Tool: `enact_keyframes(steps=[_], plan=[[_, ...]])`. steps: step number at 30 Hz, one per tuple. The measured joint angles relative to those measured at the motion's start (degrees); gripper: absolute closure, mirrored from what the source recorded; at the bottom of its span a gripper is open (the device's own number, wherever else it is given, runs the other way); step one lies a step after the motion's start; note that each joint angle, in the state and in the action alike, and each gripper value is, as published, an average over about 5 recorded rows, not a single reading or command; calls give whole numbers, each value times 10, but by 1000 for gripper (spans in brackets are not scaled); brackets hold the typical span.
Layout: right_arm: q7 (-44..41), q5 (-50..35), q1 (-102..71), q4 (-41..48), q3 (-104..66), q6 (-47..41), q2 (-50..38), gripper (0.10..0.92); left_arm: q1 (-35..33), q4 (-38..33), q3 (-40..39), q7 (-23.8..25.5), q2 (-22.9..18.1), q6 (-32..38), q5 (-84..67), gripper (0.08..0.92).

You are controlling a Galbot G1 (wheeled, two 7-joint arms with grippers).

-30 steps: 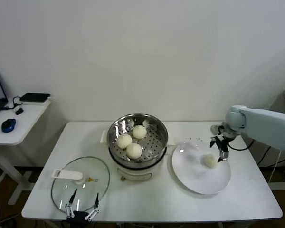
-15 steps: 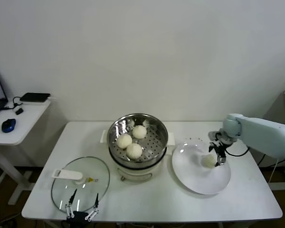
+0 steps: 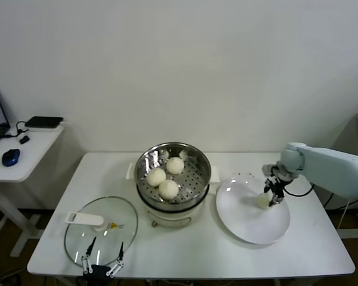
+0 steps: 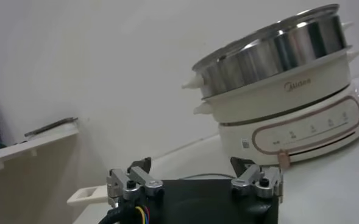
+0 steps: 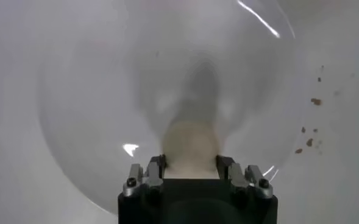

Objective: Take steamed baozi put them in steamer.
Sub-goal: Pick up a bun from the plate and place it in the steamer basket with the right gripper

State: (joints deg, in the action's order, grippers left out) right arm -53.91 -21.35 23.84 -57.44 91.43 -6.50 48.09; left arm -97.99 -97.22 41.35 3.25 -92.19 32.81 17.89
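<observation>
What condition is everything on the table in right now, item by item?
Steamer: open, no lid, three buns inside.
Fourth bun: on the plate, between the right gripper's fingers.
Plate: on the table, right of the steamer.
Glass lid: off, lying flat on the table.
Right gripper: down over the fourth bun; grip cannot be told.
Left gripper: open, empty, at the table's near edge by the lid.
</observation>
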Motion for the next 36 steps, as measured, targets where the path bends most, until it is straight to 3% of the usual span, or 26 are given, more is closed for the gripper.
enact_keyframes(steps=[21,36], plan=[[-21,-243,360,-191,180,-63,54,431,3,-3,-12,-1,0,-6,1,177],[24,-319,356,-207,127,-119,161,423,10,-2,-8,-3,0,-14,0,177]])
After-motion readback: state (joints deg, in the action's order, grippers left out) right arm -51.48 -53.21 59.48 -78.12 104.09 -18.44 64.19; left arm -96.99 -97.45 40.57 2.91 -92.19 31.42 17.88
